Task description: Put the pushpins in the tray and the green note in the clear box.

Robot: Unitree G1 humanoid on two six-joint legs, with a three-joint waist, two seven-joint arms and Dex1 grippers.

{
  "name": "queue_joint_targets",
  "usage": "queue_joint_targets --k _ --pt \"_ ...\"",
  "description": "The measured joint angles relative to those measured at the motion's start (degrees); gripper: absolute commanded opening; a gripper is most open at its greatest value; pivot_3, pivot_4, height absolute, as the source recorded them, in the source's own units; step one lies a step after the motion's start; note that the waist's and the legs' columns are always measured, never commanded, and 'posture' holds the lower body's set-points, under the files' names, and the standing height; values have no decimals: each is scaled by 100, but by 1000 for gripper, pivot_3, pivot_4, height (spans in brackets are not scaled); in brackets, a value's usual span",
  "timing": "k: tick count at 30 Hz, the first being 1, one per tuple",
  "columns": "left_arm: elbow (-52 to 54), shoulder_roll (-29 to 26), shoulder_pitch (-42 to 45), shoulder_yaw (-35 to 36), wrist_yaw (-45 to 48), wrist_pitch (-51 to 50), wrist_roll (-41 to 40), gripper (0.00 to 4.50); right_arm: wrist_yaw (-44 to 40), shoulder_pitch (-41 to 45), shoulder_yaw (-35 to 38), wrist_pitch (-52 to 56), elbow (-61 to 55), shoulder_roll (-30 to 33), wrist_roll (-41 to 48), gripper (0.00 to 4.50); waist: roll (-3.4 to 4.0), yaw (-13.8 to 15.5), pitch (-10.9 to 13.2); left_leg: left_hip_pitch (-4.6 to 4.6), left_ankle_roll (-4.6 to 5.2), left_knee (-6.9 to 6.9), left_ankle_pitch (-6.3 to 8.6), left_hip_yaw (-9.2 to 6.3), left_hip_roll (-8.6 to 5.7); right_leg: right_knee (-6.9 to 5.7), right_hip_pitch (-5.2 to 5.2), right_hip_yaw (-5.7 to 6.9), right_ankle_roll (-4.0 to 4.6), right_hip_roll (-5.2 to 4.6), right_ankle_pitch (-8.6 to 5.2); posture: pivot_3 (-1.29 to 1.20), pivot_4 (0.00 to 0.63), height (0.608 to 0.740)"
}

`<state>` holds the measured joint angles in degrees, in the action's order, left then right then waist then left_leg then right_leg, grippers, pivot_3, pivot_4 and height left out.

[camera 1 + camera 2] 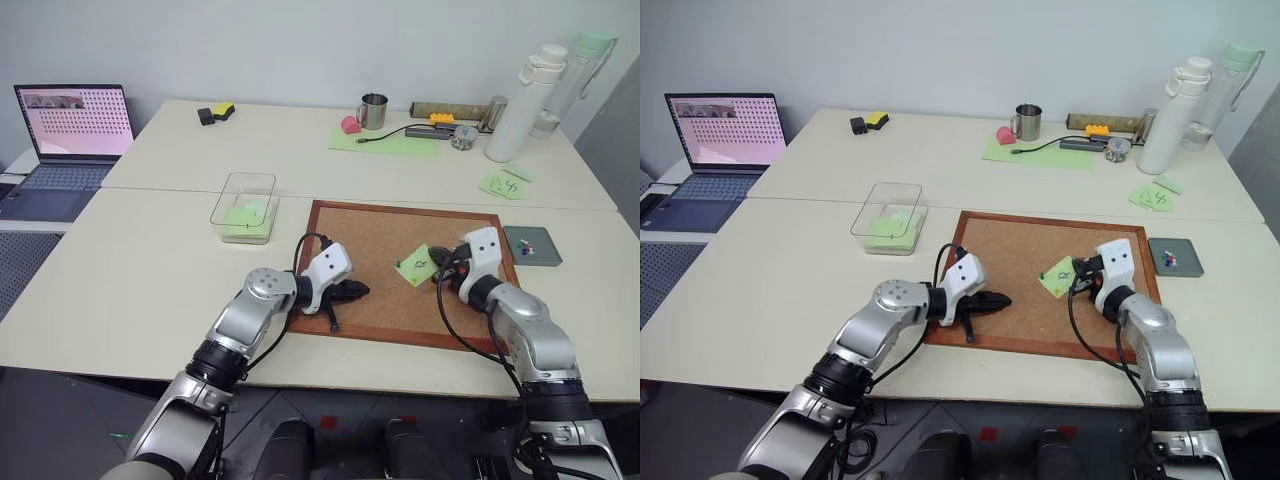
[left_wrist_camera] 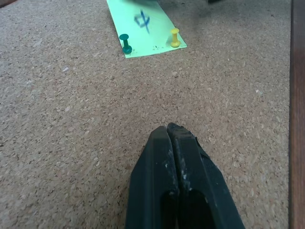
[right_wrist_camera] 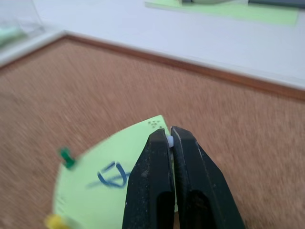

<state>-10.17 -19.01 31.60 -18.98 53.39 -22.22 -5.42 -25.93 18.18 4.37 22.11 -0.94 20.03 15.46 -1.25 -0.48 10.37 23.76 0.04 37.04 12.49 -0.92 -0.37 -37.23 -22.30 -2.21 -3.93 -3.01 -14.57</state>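
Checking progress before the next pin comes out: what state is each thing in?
Green note: on the corkboard, corner lifted.
Green pin, yellow pin: in the note.
White pin: gripped.
Right hand: shut.
Left hand: shut, empty.

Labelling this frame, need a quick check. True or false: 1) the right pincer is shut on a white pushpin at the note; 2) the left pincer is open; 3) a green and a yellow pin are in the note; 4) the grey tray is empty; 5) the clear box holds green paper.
1) The right pincer grips a white pushpin at the green note: true.
2) False: the left pincer is shut, holding nothing.
3) Green pin, yellow pin: true.
4) False: the tray holds pins.
5) The clear box: true.
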Motion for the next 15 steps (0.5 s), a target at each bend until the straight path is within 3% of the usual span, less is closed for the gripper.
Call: queue_joint_targets --k 11,15 --pt "-6 24 22 -37 3 -18 8 0 273 -174 558 833 -801 41 619 49 0 13 0 1 0 -1 0 -1 0 2 1 1 0 -1 0 0 150 740" --pt "33 14 22 -36 10 -93 2 0 844 130 1102 794 -328 509 349 49 0 13 0 0 0 0 0 5 -2 3 1 -2 0 -3 0 0 150 740"
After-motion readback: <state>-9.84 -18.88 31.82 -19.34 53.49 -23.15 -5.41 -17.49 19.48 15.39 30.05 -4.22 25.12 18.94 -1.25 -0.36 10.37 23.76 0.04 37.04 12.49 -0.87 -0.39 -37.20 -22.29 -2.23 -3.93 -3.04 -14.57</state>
